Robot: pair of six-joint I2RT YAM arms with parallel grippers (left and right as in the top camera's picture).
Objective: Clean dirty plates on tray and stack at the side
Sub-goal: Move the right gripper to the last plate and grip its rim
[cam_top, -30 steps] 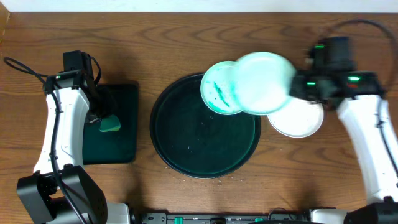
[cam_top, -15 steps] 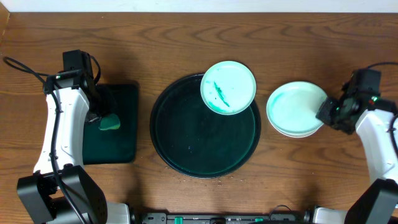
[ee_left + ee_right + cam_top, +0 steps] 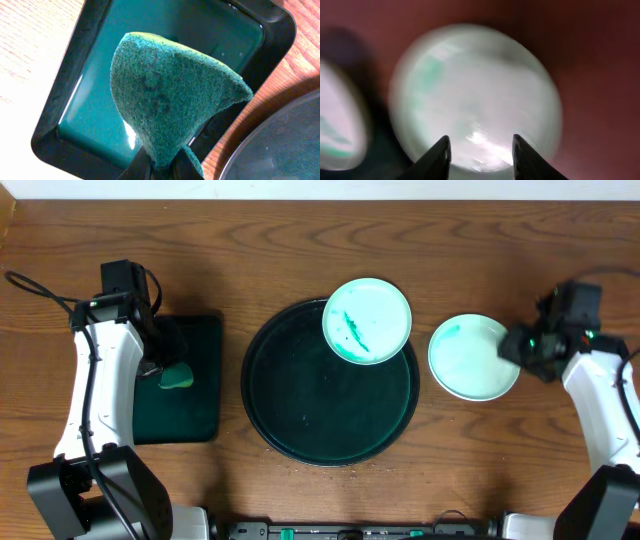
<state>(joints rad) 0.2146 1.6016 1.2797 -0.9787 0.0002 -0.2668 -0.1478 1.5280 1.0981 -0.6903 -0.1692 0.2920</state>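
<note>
The round dark tray (image 3: 300, 420) sits mid-table. One pale-mint plate (image 3: 367, 320) with teal smears rests on its upper right rim. A plate stack (image 3: 470, 360) lies on the table right of the tray; it fills the blurred right wrist view (image 3: 475, 95), where the smeared plate (image 3: 340, 120) shows at the left edge. My right gripper (image 3: 522, 348) is open and empty at the stack's right edge, its fingers (image 3: 480, 150) over the plate. My left gripper (image 3: 172, 372) is shut on a green sponge (image 3: 170, 95) above the rectangular tray.
The small rectangular dark green tray (image 3: 200, 415) lies left of the round tray and holds teal liquid (image 3: 110, 65). The round tray's rim shows at the lower right of the left wrist view (image 3: 280, 145). Cables run at the far left and far right.
My right gripper carried a plate right, set it on the plate beside the tray and let go. It now hovers open at the stack's right edge. The left arm has not moved.
</note>
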